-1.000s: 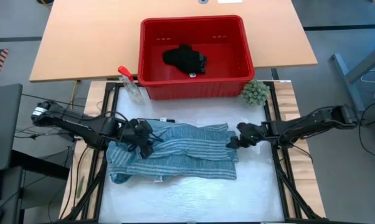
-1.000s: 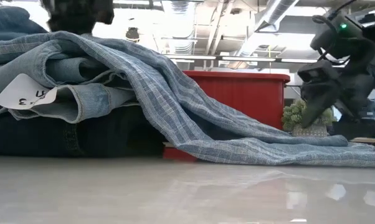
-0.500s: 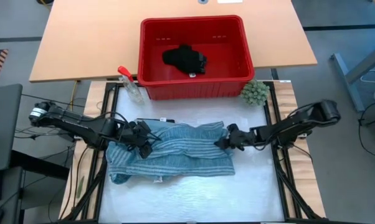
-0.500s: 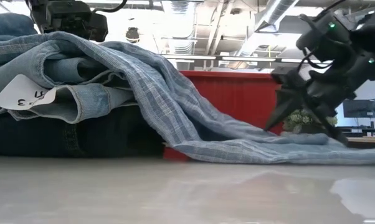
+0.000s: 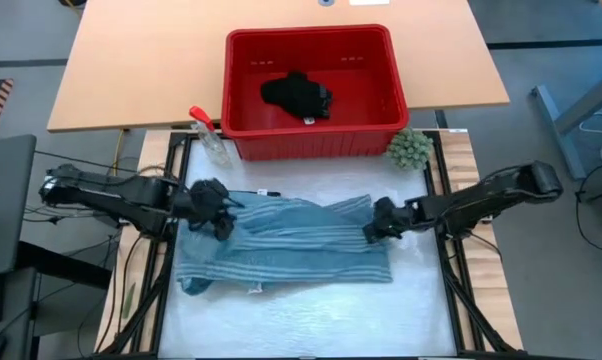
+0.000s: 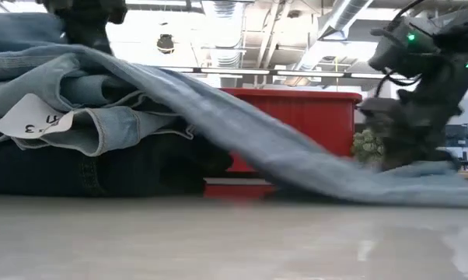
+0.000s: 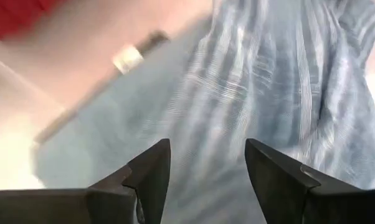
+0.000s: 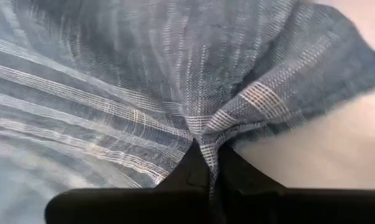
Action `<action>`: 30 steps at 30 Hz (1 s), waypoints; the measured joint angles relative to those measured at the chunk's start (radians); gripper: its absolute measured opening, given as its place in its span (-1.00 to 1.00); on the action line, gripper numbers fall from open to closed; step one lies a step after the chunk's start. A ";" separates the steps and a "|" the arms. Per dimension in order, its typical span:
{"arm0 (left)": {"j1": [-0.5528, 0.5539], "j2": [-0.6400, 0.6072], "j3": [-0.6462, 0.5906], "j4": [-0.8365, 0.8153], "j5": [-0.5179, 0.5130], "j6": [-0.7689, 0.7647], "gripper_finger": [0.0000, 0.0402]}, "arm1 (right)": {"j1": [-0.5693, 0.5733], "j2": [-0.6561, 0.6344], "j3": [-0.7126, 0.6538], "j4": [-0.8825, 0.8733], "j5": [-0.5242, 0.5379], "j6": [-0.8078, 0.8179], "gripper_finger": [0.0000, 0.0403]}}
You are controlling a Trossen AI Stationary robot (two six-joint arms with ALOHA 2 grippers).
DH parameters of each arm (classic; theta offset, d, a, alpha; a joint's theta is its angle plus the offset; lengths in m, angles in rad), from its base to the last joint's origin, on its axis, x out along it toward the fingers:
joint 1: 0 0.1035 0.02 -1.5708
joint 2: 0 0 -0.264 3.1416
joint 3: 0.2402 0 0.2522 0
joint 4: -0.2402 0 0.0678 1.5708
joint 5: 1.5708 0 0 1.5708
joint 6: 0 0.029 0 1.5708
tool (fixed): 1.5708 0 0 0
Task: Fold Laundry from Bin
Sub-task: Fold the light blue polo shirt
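Pinching the striped shirt [image 5: 291, 240] at frame centre: right gripper [image 5: 373, 228], fingers closed on its right edge. Left gripper [image 7: 206, 163] parted over the shirt's left side, gripping nothing visible. White tag [image 6: 33, 118] at left in low view, marked "3"; bin [image 5: 311, 145] above centre, small black piece [image 5: 296, 95] inside.

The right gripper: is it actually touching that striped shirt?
Touching. In the right wrist view the right gripper is shut on a pinched fold of the striped shirt, the cloth bunching between its fingers.
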 joint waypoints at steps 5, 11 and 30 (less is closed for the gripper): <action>0.053 -0.027 0.064 0.013 -0.070 0.075 -0.03 | -0.053 -0.267 0.130 -0.601 0.012 -0.106 -0.88; 0.104 0.040 0.073 0.109 -0.073 0.180 -0.03 | -0.115 -0.401 0.265 -0.925 0.042 -0.229 -0.88; 0.177 0.045 0.141 -0.056 0.148 0.147 -0.03 | -0.193 -0.268 0.275 -0.822 -0.081 -0.313 0.20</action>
